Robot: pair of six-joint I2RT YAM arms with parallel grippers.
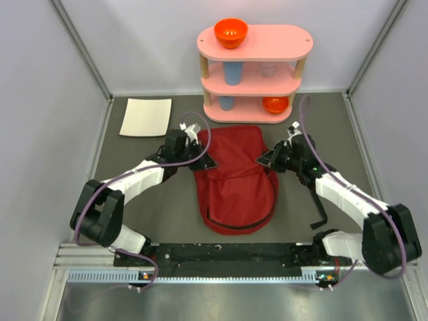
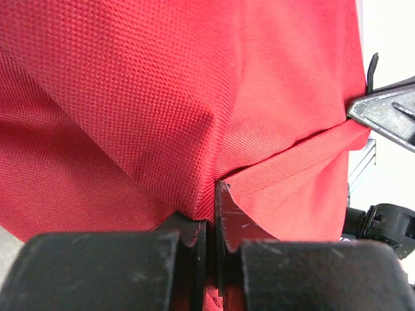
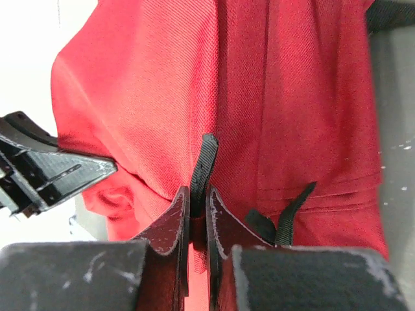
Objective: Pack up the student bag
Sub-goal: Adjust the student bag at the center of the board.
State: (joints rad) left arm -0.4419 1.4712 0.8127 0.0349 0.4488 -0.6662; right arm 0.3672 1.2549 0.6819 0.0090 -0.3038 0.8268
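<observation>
The student bag (image 1: pixel 234 177) is a dark-red fabric backpack lying in the middle of the grey table, with a black zipper line along its near edge and a black strap trailing to its right. My left gripper (image 1: pixel 206 161) is shut on a fold of the bag's red fabric (image 2: pixel 194 194) at its left side. My right gripper (image 1: pixel 263 160) is shut on a short black strap (image 3: pixel 204 165) at the bag's right side. The bag fills both wrist views (image 3: pixel 272 97). The opposite gripper's fingertips (image 2: pixel 382 113) show at the edge of the left wrist view.
A pink three-tier shelf (image 1: pixel 254 73) stands behind the bag, with an orange bowl (image 1: pixel 231 32) on top, blue cups (image 1: pixel 233 72) inside and another orange bowl (image 1: pixel 275 104) on the lowest tier. A white sheet (image 1: pixel 146 116) lies at the back left. Grey walls close both sides.
</observation>
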